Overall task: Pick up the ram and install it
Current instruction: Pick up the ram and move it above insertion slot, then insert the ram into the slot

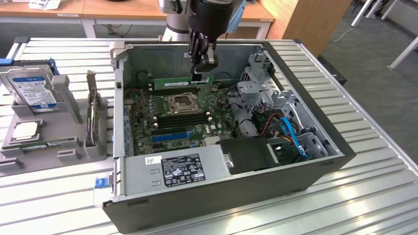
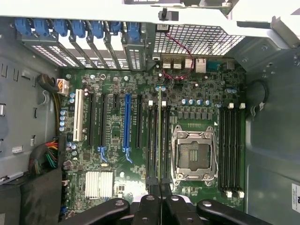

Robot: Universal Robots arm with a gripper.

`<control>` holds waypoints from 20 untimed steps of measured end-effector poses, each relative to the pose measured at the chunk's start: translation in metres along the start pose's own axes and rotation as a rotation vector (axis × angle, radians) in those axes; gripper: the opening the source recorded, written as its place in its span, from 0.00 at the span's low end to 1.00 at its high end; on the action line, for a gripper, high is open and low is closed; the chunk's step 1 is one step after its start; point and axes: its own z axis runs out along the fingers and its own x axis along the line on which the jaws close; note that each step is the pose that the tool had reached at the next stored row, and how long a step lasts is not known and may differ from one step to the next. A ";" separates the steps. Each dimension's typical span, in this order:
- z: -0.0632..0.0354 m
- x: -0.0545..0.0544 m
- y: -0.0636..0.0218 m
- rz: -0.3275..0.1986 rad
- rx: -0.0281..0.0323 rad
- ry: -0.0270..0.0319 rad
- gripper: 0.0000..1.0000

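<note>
My gripper (image 1: 201,72) hangs inside the open computer case (image 1: 313,169), shut on the ram (image 1: 177,80). The ram is a long green stick held level by its right end, just above the motherboard (image 1: 140,110). It hovers over the black memory slots (image 1: 179,91) on the near side of the processor socket (image 1: 182,103). In the wrist view the ram (image 2: 160,140) shows edge-on as a thin line. It runs out from between my fingers (image 2: 149,206), in line with the pair of memory slots (image 2: 153,140) beside the socket (image 2: 194,154).
A second pair of memory slots (image 2: 232,150) lies past the socket, and a blue expansion slot (image 2: 126,122) lies on the other side. The power supply (image 1: 176,169) and the drive cage with blue cables (image 1: 292,137) crowd the case. A grey holder (image 1: 65,142) outside the case carries a hard drive (image 1: 31,90) and a silver processor chip (image 1: 25,130).
</note>
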 end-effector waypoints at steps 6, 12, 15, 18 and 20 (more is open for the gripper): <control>0.0002 0.000 -0.0039 0.000 0.0000 0.0001 0.12; 0.0002 0.000 -0.0071 0.000 0.0000 0.0001 0.12; 0.0002 0.000 -0.0071 0.000 0.0000 0.0001 0.12; 0.0003 0.000 -0.0071 0.000 0.0000 0.0001 0.12; 0.0003 0.000 -0.0071 0.000 0.0000 0.0000 0.12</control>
